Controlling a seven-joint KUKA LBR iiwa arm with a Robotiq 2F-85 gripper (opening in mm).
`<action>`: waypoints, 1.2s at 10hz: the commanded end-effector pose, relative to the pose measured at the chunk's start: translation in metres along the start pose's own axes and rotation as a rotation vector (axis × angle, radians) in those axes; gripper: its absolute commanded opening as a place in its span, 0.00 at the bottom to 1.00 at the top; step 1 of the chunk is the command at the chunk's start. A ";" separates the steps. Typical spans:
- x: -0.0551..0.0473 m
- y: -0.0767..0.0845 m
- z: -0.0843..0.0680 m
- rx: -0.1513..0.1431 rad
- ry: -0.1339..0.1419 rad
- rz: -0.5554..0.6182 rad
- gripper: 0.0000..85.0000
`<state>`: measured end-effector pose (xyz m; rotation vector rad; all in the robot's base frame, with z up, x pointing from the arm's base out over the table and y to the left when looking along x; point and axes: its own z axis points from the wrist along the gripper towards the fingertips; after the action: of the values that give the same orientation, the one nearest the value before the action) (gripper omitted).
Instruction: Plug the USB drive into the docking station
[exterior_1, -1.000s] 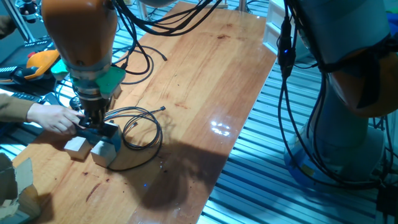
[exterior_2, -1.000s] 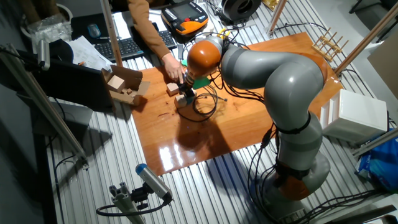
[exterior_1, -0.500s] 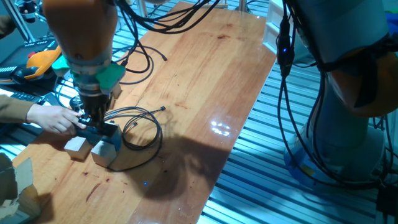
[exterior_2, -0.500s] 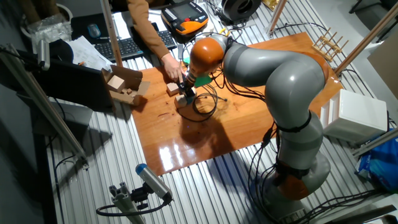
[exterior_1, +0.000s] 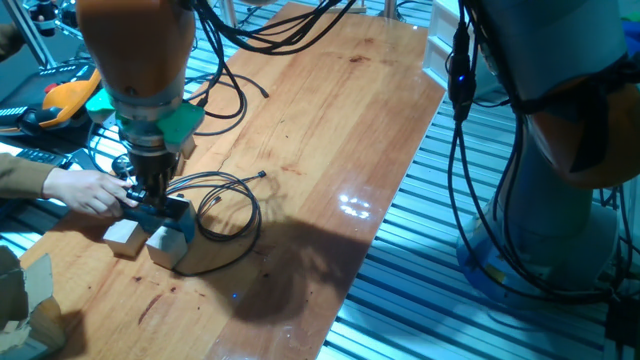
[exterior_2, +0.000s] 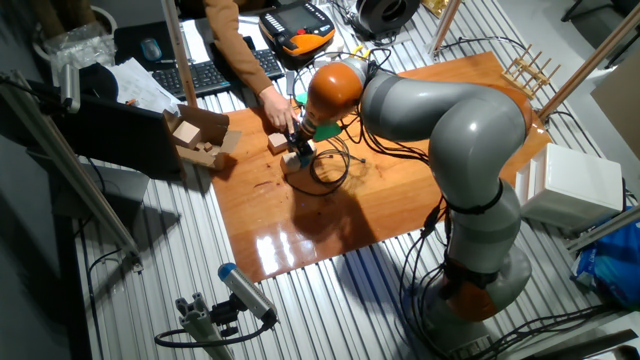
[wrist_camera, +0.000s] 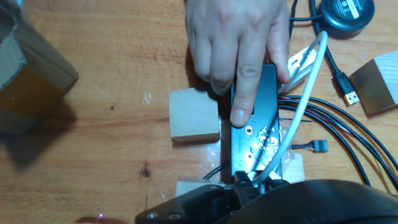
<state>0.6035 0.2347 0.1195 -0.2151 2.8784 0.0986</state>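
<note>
Glossy reddish-brown wood planks form the tabletop (exterior_1: 330, 120), which sits on a ribbed metal floor of grey and blue slats. Near the table's left end, in one fixed view, the orange-and-grey arm reaches down so that its gripper (exterior_1: 152, 196) sits right over the docking station (exterior_1: 165, 211), a flat, dark blue-black rectangular box. From the hand view the docking station (wrist_camera: 254, 121) runs as a long matte strip up the middle, with small screw holes and scuffed pale marks on its top face; its near end disappears under the black gripper body (wrist_camera: 249, 186). Whether the fingers are spread or pinching the USB drive cannot be told, since the tips can't be made out clearly in any view.

A person's bare hand (wrist_camera: 239, 46) lies across the far end of the docking station, 1 finger pressed flat along its top. A pale, square-cut wooden cube (wrist_camera: 194, 115) touches the station's left edge, and another cube (wrist_camera: 375, 82) lies well apart on the right. A white cable (wrist_camera: 298, 106) curves over the station, thin black cables (exterior_1: 225, 205) coil on the wood to its right, and a small round black puck (wrist_camera: 343, 9) sits at the far right.
</note>
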 end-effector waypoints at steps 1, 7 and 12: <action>0.000 -0.001 0.000 0.007 -0.006 -0.006 0.00; 0.004 -0.003 0.000 0.001 -0.020 -0.006 0.00; 0.001 -0.003 -0.001 0.011 -0.028 -0.003 0.00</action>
<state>0.6026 0.2315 0.1195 -0.2156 2.8485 0.0838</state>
